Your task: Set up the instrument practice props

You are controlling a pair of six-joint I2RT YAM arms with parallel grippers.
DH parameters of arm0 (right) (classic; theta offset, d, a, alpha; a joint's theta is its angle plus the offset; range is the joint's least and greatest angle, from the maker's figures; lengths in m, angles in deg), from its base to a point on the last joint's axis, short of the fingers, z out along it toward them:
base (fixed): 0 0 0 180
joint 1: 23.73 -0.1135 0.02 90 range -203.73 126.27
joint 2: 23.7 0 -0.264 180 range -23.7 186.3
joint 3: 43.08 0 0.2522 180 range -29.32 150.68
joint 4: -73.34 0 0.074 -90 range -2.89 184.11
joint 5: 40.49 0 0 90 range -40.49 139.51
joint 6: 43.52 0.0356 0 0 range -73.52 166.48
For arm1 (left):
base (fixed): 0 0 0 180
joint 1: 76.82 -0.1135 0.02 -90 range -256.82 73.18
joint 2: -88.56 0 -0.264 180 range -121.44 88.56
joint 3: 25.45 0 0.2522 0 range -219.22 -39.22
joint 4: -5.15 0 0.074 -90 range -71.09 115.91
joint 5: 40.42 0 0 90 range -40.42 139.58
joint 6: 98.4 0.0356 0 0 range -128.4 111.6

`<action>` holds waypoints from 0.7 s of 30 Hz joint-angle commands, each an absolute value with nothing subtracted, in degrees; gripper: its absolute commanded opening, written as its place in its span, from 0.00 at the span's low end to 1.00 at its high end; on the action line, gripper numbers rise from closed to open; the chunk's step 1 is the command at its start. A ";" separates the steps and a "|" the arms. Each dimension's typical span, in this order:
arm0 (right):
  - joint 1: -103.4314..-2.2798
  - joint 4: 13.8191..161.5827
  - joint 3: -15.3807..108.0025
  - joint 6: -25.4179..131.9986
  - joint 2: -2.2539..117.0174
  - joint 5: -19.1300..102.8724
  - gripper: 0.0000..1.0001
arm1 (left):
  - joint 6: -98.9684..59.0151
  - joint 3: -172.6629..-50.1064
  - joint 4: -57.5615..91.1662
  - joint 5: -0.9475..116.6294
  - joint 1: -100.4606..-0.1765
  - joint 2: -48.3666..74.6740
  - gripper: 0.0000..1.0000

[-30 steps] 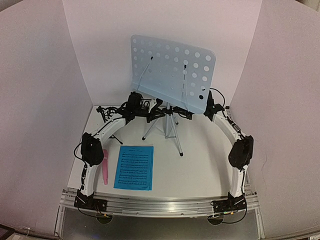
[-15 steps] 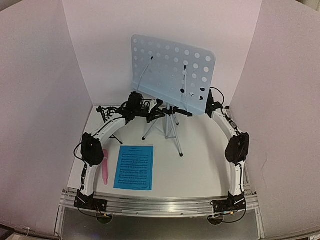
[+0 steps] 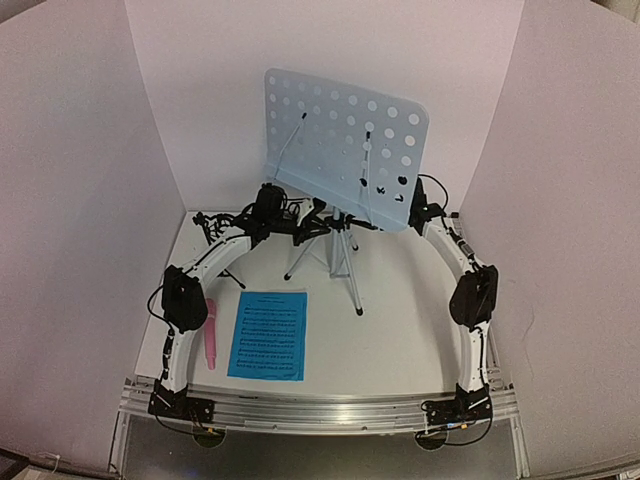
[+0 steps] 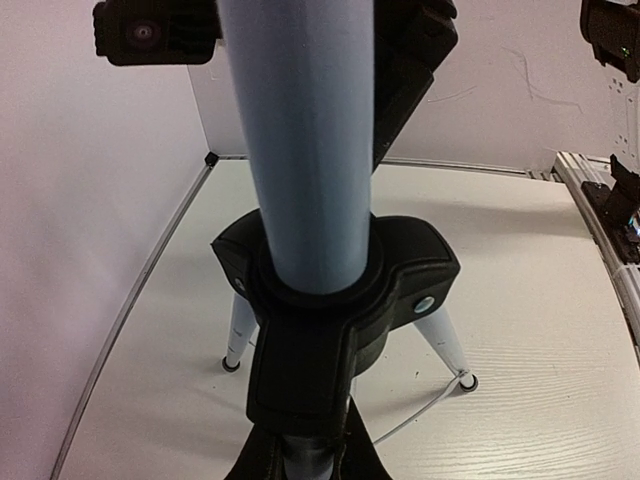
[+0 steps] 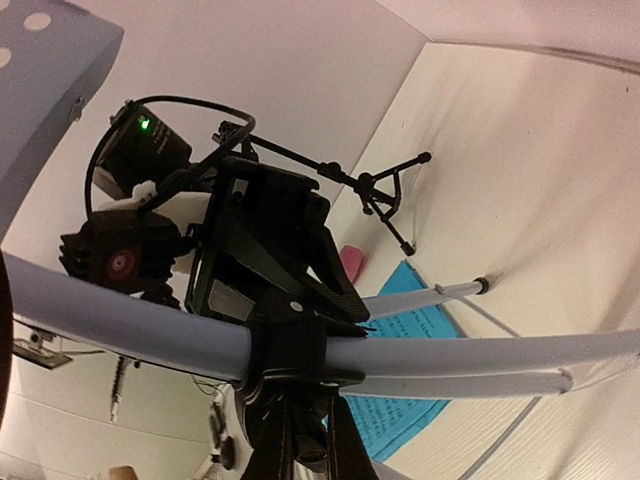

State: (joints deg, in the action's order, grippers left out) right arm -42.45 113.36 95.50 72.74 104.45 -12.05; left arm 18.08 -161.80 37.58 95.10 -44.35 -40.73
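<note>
The pale-blue perforated music stand point(image 3: 345, 140) is standing upright at the mid-back of the worktop point(image 3: 400, 330), the left hand point(image 4: 305, 465) clamping closed on its slim pole and the right hand on the black knob of the pole's collar, while the blue sheet music point(image 3: 268, 335) is lying front-left, the pink microphone point(image 3: 211, 333) just beside it.

This is a robot test cell in a lab, not a lived-in room. Plain white panels point(image 3: 200, 100) close in behind and to both sides of the music stand point(image 3: 345, 150), boxing in a white wood-grain tabletop point(image 3: 400, 330). In front of the stand, an aluminium rail point(image 3: 320, 412) edges the tabletop, with the left arm point(image 3: 190, 290) and right arm point(image 3: 475, 300) bolted to it, cables trailing along them.
</note>
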 commanded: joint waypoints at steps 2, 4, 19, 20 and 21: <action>-47.69 117.16 96.75 100.01 108.85 -15.25 0.00 | 21.00 -163.67 37.34 89.05 -44.22 -41.96 0.00; -47.72 115.98 97.15 107.35 110.21 -16.66 0.00 | 21.24 -163.78 37.69 88.95 -44.26 -41.94 0.00; -47.02 60.28 73.22 163.37 105.31 -12.89 0.00 | 23.04 -164.28 38.77 88.70 -44.21 -41.90 0.00; -46.89 60.29 74.25 162.87 105.60 -12.84 0.01 | 22.95 -164.28 38.65 88.71 -44.21 -41.95 0.00; -46.75 60.28 75.06 162.55 105.81 -12.75 0.03 | 22.84 -164.28 38.54 88.76 -44.21 -41.96 0.00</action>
State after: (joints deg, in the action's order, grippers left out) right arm -42.55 69.28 76.08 144.35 102.72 -15.47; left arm 19.65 -162.63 39.46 93.94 -44.85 -40.73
